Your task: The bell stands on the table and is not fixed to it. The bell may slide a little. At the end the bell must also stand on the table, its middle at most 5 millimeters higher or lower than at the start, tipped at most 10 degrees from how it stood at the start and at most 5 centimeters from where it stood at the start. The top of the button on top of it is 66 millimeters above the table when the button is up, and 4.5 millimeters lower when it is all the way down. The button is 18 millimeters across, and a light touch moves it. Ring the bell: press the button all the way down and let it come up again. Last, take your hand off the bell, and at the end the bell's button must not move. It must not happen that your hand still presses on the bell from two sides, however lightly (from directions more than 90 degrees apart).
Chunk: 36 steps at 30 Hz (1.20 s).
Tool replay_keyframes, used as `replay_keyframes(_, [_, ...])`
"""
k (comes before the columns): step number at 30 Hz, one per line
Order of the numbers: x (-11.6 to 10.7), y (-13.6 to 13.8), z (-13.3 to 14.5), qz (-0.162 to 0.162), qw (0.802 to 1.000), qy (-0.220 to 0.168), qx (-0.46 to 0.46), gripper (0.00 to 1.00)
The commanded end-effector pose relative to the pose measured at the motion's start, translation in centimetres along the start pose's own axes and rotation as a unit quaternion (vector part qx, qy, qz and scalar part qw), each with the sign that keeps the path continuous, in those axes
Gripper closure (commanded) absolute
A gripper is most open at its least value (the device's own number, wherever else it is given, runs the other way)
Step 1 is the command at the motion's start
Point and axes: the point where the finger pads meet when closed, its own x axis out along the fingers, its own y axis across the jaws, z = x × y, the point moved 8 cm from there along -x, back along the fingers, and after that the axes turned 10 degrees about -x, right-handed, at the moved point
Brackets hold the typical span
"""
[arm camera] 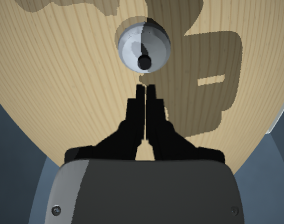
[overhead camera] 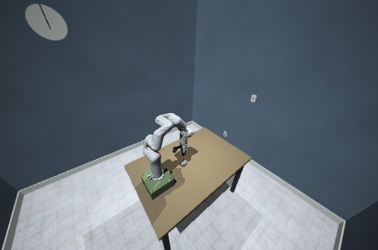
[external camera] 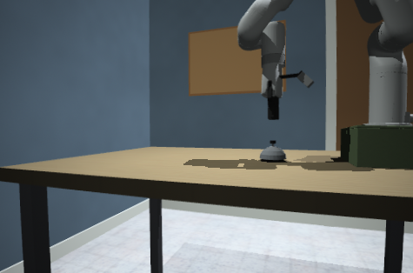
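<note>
On the light wooden table (external camera: 118,169), the small grey dome-shaped bell (external camera: 272,153) stands upright with its black button (external camera: 272,142) up, just left of the dark green base block (external camera: 381,145). The black two-finger gripper (external camera: 273,114) hangs above it at twelve o'clock, well apart, its fingers pressed flat together on nothing. In the wrist view the button (arm camera: 145,63) sits just past the fingertips at twelve o'clock. The step in hand looks like the approach; next comes a straight, gentle descent onto the button, then a lift clear.
</note>
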Motion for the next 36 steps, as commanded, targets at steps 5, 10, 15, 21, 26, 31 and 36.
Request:
replay_keyframes(5, [0.3, 0.0, 0.1, 0.000, 1.000, -0.001, 0.000, 1.00])
replay_keyframes(10, [0.8, 0.0, 0.1, 0.000, 1.000, -0.001, 0.000, 1.00])
replay_keyframes(15, [1.3, 0.0, 0.1, 0.000, 1.000, -0.001, 0.000, 1.00])
replay_keyframes(21, [2.4, 0.0, 0.1, 0.000, 1.000, -0.001, 0.000, 1.00])
replay_keyframes(26, [3.4, 0.0, 0.2, 0.000, 1.000, -0.001, 0.000, 1.00])
replay_keyframes(31, [3.9, 0.0, 0.2, 0.000, 1.000, -0.001, 0.000, 1.00])
replay_keyframes(36, [4.7, 0.0, 0.2, 0.000, 1.000, -0.001, 0.000, 1.00])
